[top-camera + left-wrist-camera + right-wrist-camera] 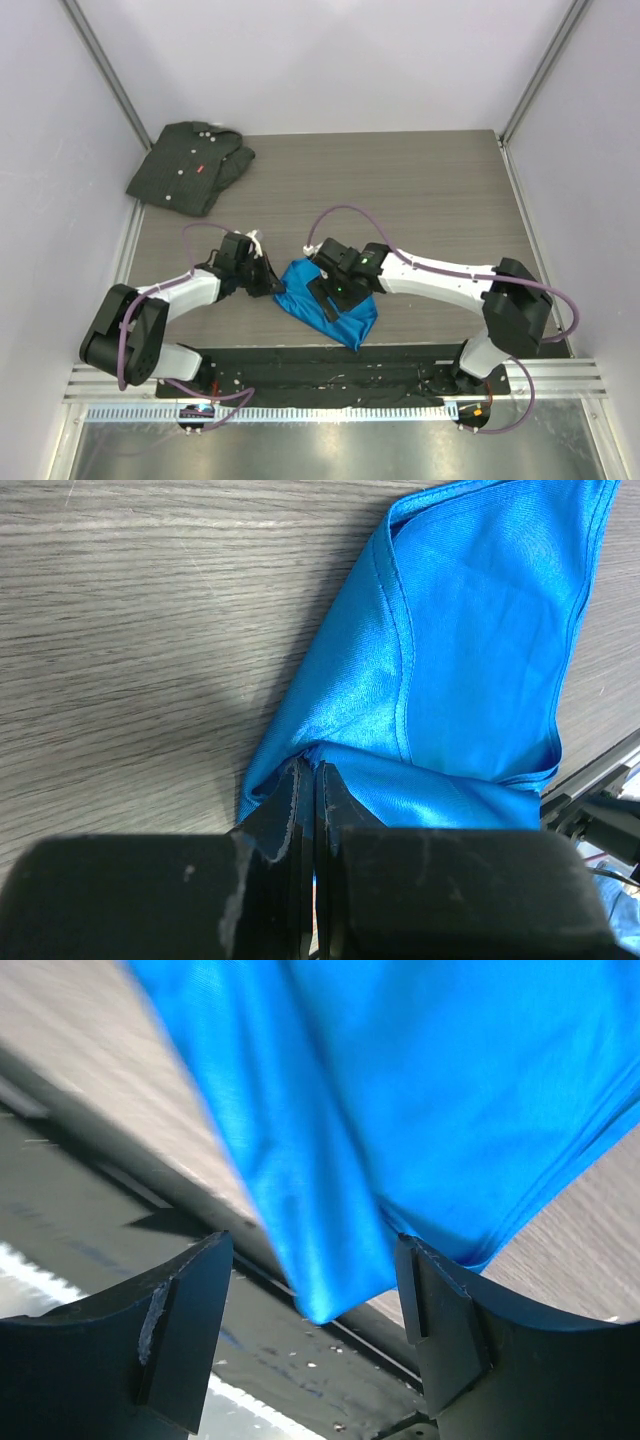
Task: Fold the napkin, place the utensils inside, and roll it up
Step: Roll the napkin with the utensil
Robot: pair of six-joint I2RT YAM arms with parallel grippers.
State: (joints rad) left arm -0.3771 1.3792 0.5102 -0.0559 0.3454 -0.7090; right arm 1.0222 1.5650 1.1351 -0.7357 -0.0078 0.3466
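From above: bright blue, slightly shiny napkin (335,310) bunched into a folded wedge near the front edge of the grey wood-grain table (420,190). Long axis far-left to near-right, narrow tip toward the arm bases. Left arm low, stretched rightward, left gripper (272,282) at the cloth's left corner. Right arm reaching leftward, right gripper (330,298) directly over the cloth. Dark buttoned shirt (190,165) well apart in the far-left corner.

Left wrist: smooth satin folds with stitched hems, fanning away from the fingers (280,825) – jaws pinched tight on a corner of the napkin.

Right wrist: cloth draped in a long fold, its tip hanging between the two fingers (185,1320) – jaws spread wide, gripping nothing.
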